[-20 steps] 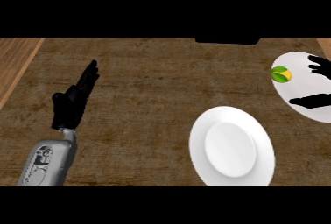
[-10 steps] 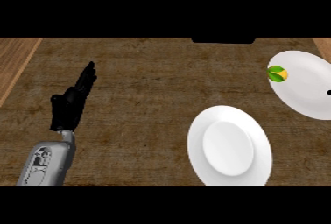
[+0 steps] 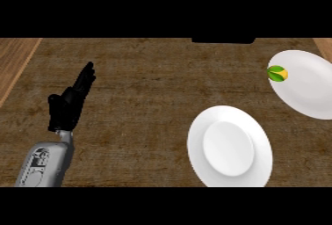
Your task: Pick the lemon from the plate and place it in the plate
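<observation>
A small yellow-and-green lemon (image 3: 277, 73) lies on the left edge of a white plate (image 3: 309, 88) at the far right of the counter. A second white plate (image 3: 229, 146) with nothing on it sits nearer, right of the middle. My left hand (image 3: 70, 103) rests at the left with its fingers straight and pointing up, holding nothing, far from both plates. My right hand does not show in the head view.
The counter top is dark brown wood grain, with a lighter wooden strip (image 3: 14, 61) along the left side. A dark object (image 3: 224, 40) sits at the far edge, cut off at the top.
My right hand, which was over the far right plate a second ago, has moved out of view to the right. The lemon and the left hand keep their places.
</observation>
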`<control>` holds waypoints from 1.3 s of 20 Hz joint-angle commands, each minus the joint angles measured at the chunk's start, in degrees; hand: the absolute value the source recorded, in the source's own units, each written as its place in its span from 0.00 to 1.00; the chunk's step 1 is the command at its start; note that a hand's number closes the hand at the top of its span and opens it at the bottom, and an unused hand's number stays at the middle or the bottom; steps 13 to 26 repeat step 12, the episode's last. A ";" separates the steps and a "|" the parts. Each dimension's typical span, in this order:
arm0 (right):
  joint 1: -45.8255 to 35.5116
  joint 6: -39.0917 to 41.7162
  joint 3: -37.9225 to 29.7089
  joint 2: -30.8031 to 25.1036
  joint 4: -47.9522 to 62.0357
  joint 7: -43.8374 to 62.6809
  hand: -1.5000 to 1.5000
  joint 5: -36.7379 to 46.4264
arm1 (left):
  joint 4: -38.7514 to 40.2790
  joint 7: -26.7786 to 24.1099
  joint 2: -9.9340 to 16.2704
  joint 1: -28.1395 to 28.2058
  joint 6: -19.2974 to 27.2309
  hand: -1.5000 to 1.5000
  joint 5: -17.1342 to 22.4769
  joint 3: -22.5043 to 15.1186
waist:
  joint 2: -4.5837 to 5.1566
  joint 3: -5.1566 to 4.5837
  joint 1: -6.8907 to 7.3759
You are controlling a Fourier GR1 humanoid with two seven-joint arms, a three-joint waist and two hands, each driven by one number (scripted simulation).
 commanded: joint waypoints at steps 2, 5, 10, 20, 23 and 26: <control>4.25 3.97 -0.58 -2.96 -0.46 -1.90 0.00 -0.56 | -0.70 -0.95 1.96 1.64 -1.86 0.50 1.06 1.17 | 0.09 0.13 0.90; 5.33 4.32 -0.75 -2.69 -0.38 -2.12 0.00 -0.71 | 0.43 -0.27 0.24 0.19 -0.45 0.50 0.39 0.45 | 0.32 0.19 0.56; 7.93 4.65 -1.99 -1.89 -0.64 -4.85 0.00 -1.92 | -0.30 0.65 -0.15 -0.65 0.06 0.50 0.17 0.24 | 0.08 0.23 0.31; 8.62 7.31 -2.27 -3.78 -0.49 -4.20 0.00 -2.21 | -0.83 0.74 -0.94 0.06 0.18 0.50 0.15 -0.40 | -0.02 0.25 0.29; 8.62 7.31 -2.27 -3.78 -0.49 -4.20 0.00 -2.21 | -0.83 0.74 -0.94 0.06 0.18 0.50 0.15 -0.40 | -0.02 0.25 0.29; 8.62 7.31 -2.27 -3.78 -0.49 -4.20 0.00 -2.21 | -0.83 0.74 -0.94 0.06 0.18 0.50 0.15 -0.40 | -0.02 0.25 0.29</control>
